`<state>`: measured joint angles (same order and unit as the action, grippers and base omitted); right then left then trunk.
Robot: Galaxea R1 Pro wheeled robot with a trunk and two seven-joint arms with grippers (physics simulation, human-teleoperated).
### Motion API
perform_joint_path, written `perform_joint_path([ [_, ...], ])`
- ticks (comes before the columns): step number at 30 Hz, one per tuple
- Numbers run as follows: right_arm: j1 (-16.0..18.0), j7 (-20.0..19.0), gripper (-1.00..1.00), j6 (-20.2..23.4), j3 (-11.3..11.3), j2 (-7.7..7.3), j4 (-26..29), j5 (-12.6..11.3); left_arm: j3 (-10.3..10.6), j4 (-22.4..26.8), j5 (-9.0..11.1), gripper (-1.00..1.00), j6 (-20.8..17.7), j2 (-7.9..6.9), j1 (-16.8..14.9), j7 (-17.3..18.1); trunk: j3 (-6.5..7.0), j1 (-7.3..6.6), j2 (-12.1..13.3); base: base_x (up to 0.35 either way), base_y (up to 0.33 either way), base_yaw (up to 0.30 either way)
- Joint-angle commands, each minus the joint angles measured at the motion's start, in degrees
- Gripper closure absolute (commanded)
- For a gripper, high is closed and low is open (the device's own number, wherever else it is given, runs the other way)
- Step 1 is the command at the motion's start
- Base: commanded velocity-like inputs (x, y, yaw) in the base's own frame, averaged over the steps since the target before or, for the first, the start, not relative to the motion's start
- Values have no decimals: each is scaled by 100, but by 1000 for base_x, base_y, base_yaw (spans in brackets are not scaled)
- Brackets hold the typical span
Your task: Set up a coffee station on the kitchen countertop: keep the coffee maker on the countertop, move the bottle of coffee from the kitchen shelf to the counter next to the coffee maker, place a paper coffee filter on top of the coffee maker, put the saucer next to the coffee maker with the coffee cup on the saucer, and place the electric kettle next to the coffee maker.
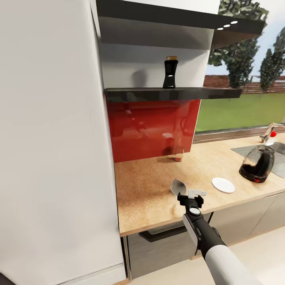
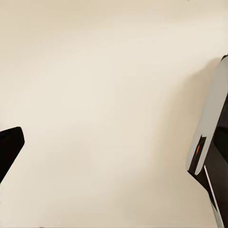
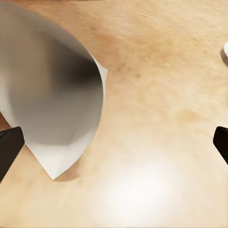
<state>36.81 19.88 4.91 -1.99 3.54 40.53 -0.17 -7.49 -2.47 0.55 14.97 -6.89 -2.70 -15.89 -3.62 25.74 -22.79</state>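
Right tool [image 1: 189,192] hovers over the speckled wood-tone worktop [image 1: 150,190], fingers spread wide. The white cone-shaped paper coffee filter [image 1: 177,187] lies on the worktop just beside one finger, not pinched. White round saucer [image 1: 223,185] sits near, toward the black glass electric kettle [image 1: 257,164]. Dark coffee bottle with tan cap [image 1: 170,72] stands upright on the black kitchen shelf [image 1: 174,94]. Left tool [image 2: 114,156]: fingers spread, against plain beige.

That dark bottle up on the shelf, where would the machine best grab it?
Probably around the wider lower body of the bottle of coffee, coming level from the open front of the shelf. It stands upright near the front edge, with a board close overhead, so dropping in from above looks awkward.
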Motion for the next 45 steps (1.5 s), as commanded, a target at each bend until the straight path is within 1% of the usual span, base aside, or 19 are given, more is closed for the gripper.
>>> perform_joint_path([
  [1,4,39,-100,43,-21,-3,9,-1,-33,-25,3,-100,51,0,-11,2,-13,5,-13,123,0,0],
  [13,6,59,-100,34,-8,-27,2,1,-33,-25,3,-100,50,-2,-10,4,-13,5,-13,28,0,0],
  [22,5,67,-100,31,4,-29,15,-1,-39,-25,6,-100,50,-2,9,14,-13,5,-13,95,0,0],
  [23,5,68,-100,30,4,-29,16,-1,-38,-25,5,-100,50,-3,28,18,-13,5,-13,25,0,0],
  [24,4,67,-100,32,5,-29,16,-1,-34,-25,1,-100,50,-4,112,23,-13,5,-13,7,0,0],
  [28,4,68,-100,33,5,-29,16,-1,-33,-25,-1,-100,50,-11,178,24,-13,5,-13,3,0,0],
  [39,4,69,-100,37,5,-29,23,-5,-33,-25,-2,-100,50,-6,209,24,-13,5,-13,43,0,0],
  [45,4,69,-100,37,6,-29,25,-9,-33,-25,-2,-100,50,-6,219,24,-56,5,-13,1,0,0],
])
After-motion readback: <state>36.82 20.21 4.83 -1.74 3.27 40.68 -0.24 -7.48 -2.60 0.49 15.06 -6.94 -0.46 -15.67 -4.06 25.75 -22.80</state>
